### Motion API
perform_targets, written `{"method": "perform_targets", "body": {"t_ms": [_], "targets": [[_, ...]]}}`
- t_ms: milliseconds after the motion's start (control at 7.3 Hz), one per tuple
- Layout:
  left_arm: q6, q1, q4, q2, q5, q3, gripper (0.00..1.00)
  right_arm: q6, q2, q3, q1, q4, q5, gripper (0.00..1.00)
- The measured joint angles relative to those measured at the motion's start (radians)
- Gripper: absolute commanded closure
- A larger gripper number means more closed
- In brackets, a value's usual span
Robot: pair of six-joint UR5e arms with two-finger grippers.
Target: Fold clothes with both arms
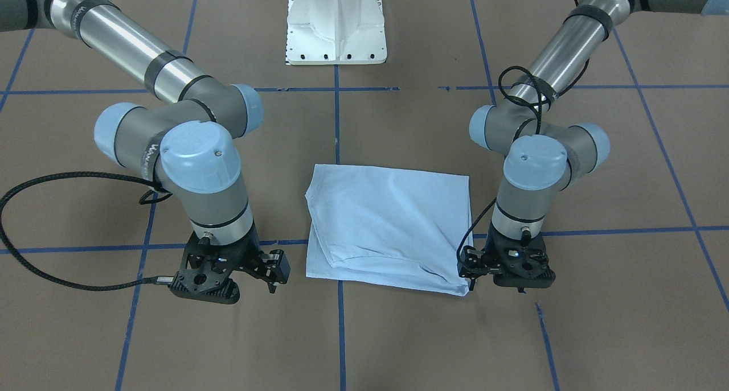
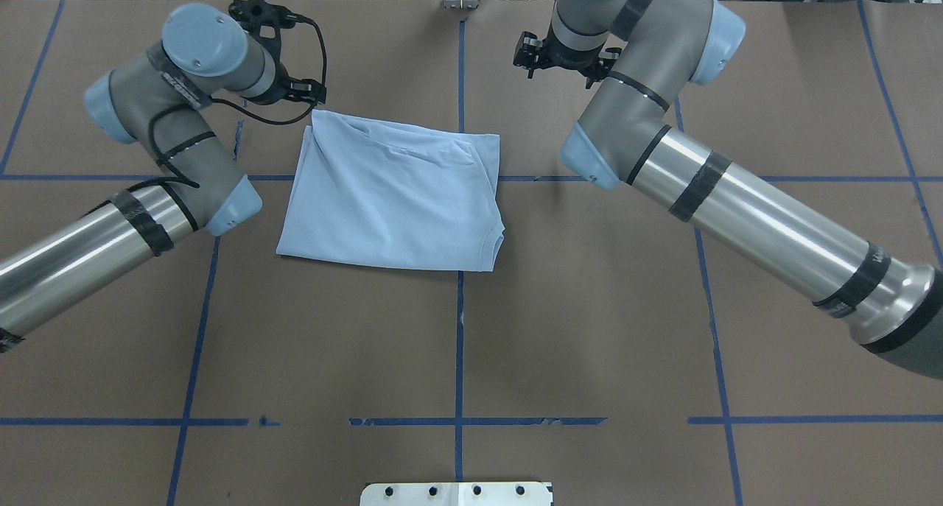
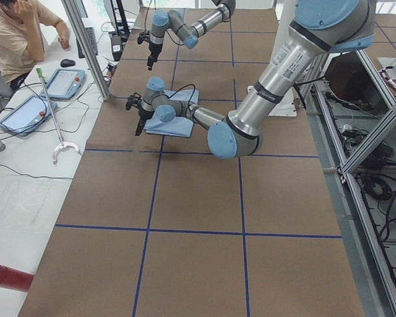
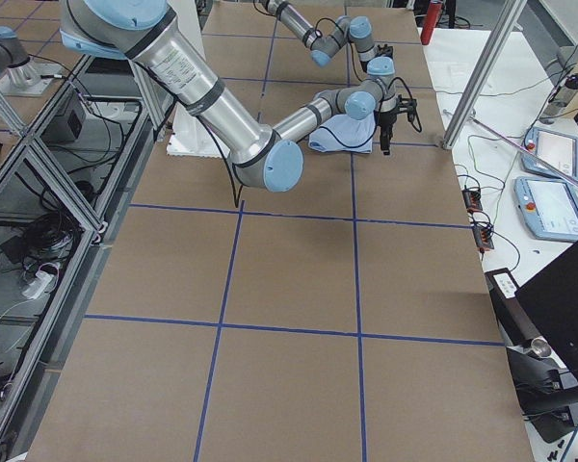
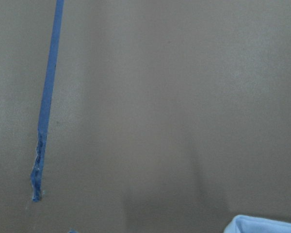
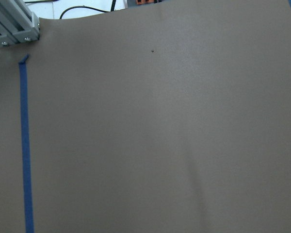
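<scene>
T-shirt [image 1: 387, 220] lies at table centre, folded to a rough rectangle with uneven edges. In the front-facing view, left gripper [image 1: 468, 268] stands at its 4 o'clock corner. Right gripper [image 1: 275, 271] stands clear at 8 o'clock. Both pincers are wide apart. Folding judged nearly complete; only tidying left.

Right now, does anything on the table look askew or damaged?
The shirt is folded askew: its layers do not line up, and creases run along one edge. One blue tape line has gaps. Nothing else stands out.
</scene>
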Motion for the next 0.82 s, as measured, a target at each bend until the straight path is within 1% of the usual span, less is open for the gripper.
{"method": "perform_targets", "body": {"t_ms": [137, 274, 548, 822], "targets": [[0.065, -0.042, 0.004, 0.054, -0.045, -0.075, 0.00, -0.071, -0.058, 0.049, 0.047, -0.005, 0.068, 0.00], [0.144, -0.096, 0.010, 0.107, -0.086, -0.139, 0.00, -0.176, -0.135, 0.119, 0.107, -0.034, 0.129, 0.00], [0.390, -0.247, 0.080, 0.202, -0.191, -0.243, 0.00, -0.475, -0.289, 0.272, 0.257, -0.172, 0.226, 0.00], [0.655, -0.434, 0.152, 0.317, -0.327, -0.335, 0.00, -0.797, -0.462, 0.403, 0.422, -0.293, 0.305, 0.00]]}}
